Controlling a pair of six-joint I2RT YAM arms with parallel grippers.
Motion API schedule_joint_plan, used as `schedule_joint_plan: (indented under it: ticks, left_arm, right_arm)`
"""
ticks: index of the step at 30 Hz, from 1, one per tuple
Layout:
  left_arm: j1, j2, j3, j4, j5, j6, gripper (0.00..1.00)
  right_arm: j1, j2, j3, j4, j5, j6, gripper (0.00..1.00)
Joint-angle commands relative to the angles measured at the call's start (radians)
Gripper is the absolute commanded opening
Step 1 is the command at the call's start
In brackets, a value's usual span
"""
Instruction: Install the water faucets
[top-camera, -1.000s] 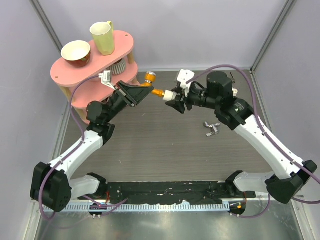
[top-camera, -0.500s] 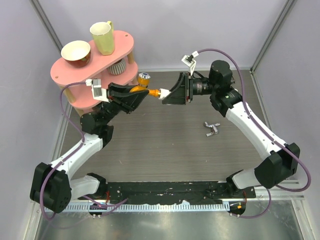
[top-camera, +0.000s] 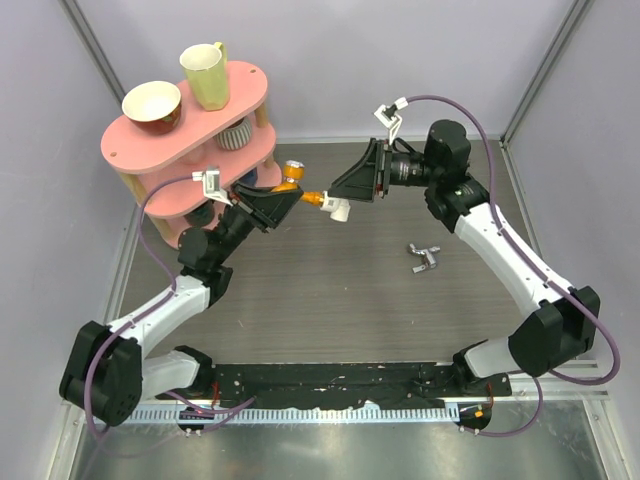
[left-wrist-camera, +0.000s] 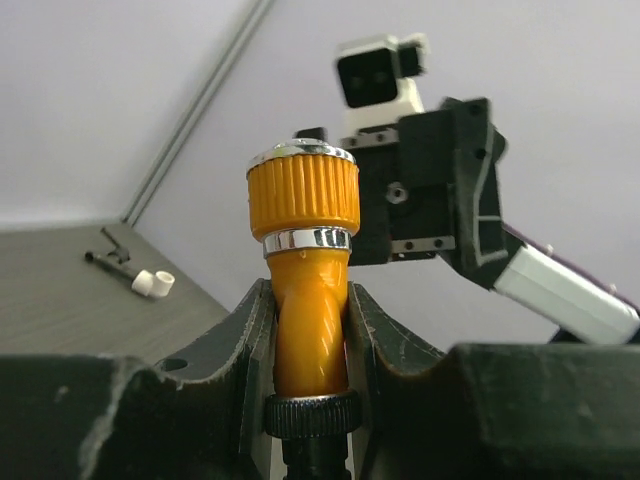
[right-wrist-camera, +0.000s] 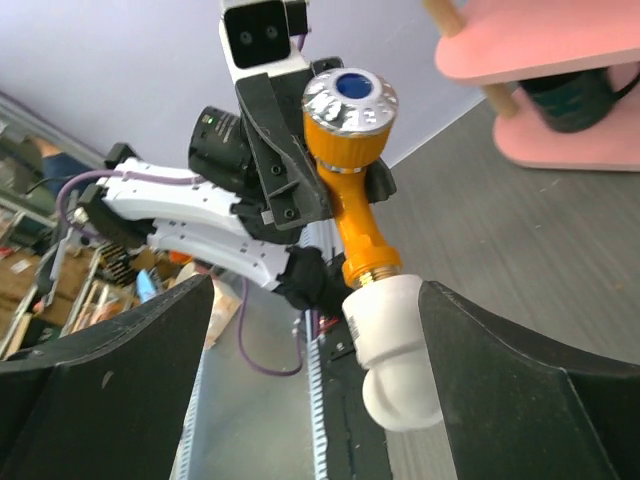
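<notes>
The orange tap (top-camera: 288, 186) with its silvery knob (top-camera: 293, 167) is held above the table, and my left gripper (top-camera: 274, 205) is shut on its orange body. In the left wrist view the tap (left-wrist-camera: 304, 190) stands upright between the two fingers of the left gripper (left-wrist-camera: 308, 292). The white pipe fitting (top-camera: 338, 208) sits on the tap's brass end. In the right wrist view that fitting (right-wrist-camera: 395, 345) hangs below the tap (right-wrist-camera: 352, 215), between the wide-apart jaws of my right gripper (right-wrist-camera: 318, 295) and close to the right finger (right-wrist-camera: 520, 380). The right gripper (top-camera: 347, 190) is open.
A pink two-tier shelf (top-camera: 130, 140) at the back left carries a bowl (top-camera: 152, 105) and a yellow mug (top-camera: 205, 75), with a striped cup (top-camera: 236, 135) below. A small silver tap piece (top-camera: 425, 258) lies on the table at the right. Another dark piece with a white end (left-wrist-camera: 150, 283) lies further off.
My right gripper has opened and let go of the white fitting, which stays on the tap. The left arm has shifted the tap slightly down and toward the near side.
</notes>
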Motion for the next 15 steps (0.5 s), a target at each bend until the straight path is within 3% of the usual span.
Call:
schedule_joint_plan:
  ticks: [1,6,15]
  left_arm:
    - [-0.001,-0.071,0.013,-0.097,-0.204,-0.131,0.00]
    - [-0.001,-0.119,0.068,-0.429,-0.282,-0.228,0.00]
    - [-0.001,-0.111,0.144,-0.641,-0.238,-0.360,0.00]
  right_arm:
    - [-0.019,-0.067,0.021,-0.086,0.120,-0.192,0.90]
    - [-0.020,-0.144,-0.027,-0.215,0.367,-0.487,0.92]
    - [0.041,-0.307,-0.281,0.054,0.423,-0.852,0.96]
